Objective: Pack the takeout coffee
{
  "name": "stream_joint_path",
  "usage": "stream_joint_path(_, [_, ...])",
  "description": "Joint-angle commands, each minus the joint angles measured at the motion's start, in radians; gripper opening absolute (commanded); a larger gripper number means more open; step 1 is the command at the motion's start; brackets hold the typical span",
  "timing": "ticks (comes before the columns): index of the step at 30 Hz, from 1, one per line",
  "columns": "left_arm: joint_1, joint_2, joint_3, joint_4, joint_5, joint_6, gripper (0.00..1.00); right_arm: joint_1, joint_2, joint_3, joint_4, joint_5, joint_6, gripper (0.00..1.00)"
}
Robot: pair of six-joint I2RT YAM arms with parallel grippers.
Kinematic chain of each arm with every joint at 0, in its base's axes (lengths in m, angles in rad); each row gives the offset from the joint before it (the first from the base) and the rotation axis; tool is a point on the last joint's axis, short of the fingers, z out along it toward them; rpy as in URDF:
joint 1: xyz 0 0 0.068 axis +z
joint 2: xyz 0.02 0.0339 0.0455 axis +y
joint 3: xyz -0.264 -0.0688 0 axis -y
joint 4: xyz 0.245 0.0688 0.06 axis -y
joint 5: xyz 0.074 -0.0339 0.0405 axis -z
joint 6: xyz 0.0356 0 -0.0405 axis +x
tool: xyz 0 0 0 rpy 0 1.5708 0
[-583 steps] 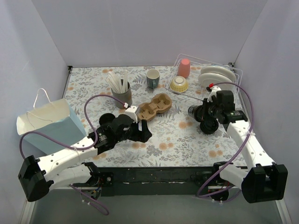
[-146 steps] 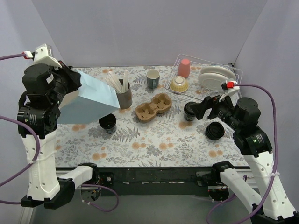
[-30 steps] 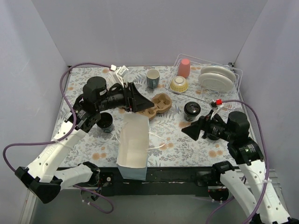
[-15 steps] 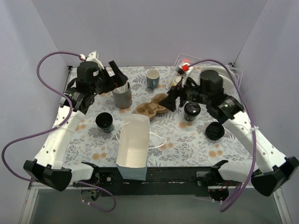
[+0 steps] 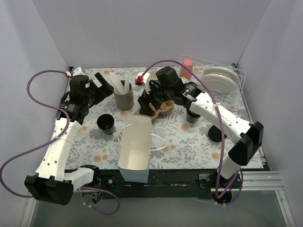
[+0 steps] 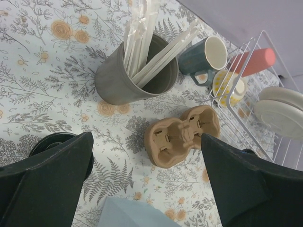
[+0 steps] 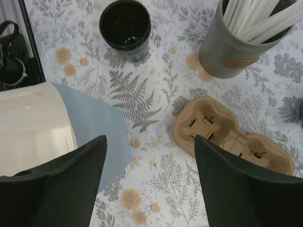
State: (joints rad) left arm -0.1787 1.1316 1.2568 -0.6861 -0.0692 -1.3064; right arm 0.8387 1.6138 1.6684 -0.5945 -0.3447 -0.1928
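One takeout coffee cup [image 5: 105,123], black and without a lid, stands left of centre; it also shows in the right wrist view [image 7: 125,23] and, half hidden by a finger, in the left wrist view [image 6: 57,142]. A lidded takeout coffee cup [image 5: 191,116] and a stack of black lids [image 5: 215,134] sit partly hidden under the right arm. The brown cup carrier [image 5: 158,106] [image 6: 182,135] [image 7: 227,137] lies empty at centre. My right gripper [image 5: 150,101] [image 7: 151,189] hovers open over the carrier's left end. My left gripper [image 5: 102,87] [image 6: 147,189] is open, high at far left, holding nothing.
A paper bag [image 5: 135,149] [image 7: 42,127], blue outside with its white inside showing, sits at the near edge. A grey cup of straws [image 5: 124,97] [image 6: 135,75], a grey-green mug [image 5: 155,79] and a wire dish rack [image 5: 234,90] line the far side.
My left gripper drew back to the far left. My right arm swung from the right across to the carrier. The bag stayed at the near edge.
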Motion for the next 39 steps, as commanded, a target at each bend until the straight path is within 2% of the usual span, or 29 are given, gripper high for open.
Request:
stream_joint_path(1, [0.005, -0.075, -0.054, 0.056, -0.050, -0.033, 0.98, 0.016, -0.003, 0.031, -0.065, -0.063, -0.065, 0.77])
stream_joint_path(5, [0.005, -0.082, -0.109, 0.074, -0.023, -0.056, 0.98, 0.016, -0.025, -0.009, -0.054, -0.079, -0.042, 0.71])
stream_joint_path(8, [0.005, -0.043, -0.097, 0.024, -0.009, -0.063, 0.98, 0.016, -0.009, 0.031, -0.082, -0.051, -0.007, 0.70])
stream_joint_path(12, [0.005, -0.042, -0.096, -0.033, 0.000, -0.085, 0.96, 0.014, 0.078, 0.233, -0.188, 0.062, 0.050, 0.74])
stream_joint_path(13, [0.004, -0.055, -0.100, -0.044, 0.000, -0.094, 0.96, 0.014, 0.099, 0.355, -0.232, 0.068, 0.065, 0.74])
stream_joint_path(15, [0.004, -0.088, -0.105, -0.058, 0.009, -0.126, 0.96, 0.010, 0.104, 0.395, -0.214, 0.056, 0.090, 0.75])
stream_joint_path(20, [0.005, -0.075, -0.050, -0.161, 0.012, -0.168, 0.97, 0.010, 0.017, 0.243, -0.107, -0.120, 0.134, 0.75])
stream_joint_path(26, [0.005, -0.001, 0.072, -0.271, 0.046, -0.183, 0.97, 0.016, -0.025, 0.104, -0.111, -0.174, 0.113, 0.75])
stream_joint_path(30, [0.005, 0.023, 0.111, -0.285, 0.060, -0.182, 0.97, 0.033, -0.012, 0.090, -0.114, -0.165, 0.109, 0.73])
stream_joint_path(33, [0.005, 0.042, 0.127, -0.290, 0.068, -0.172, 0.97, 0.043, 0.008, 0.083, -0.151, -0.102, 0.101, 0.67])
stream_joint_path(35, [0.005, 0.059, 0.138, -0.294, 0.103, -0.151, 0.96, 0.048, 0.011, 0.085, -0.165, -0.044, 0.102, 0.59])
stream_joint_path(36, [0.005, 0.066, 0.141, -0.297, 0.103, -0.145, 0.95, 0.049, 0.011, 0.091, -0.174, -0.024, 0.107, 0.50])
stream_joint_path(37, [0.005, 0.071, 0.141, -0.297, 0.105, -0.137, 0.95, 0.048, 0.012, 0.106, -0.194, -0.002, 0.113, 0.29])
stream_joint_path(39, [0.004, 0.076, 0.128, -0.282, 0.106, -0.114, 0.94, 0.048, 0.005, 0.105, -0.200, 0.038, 0.116, 0.19])
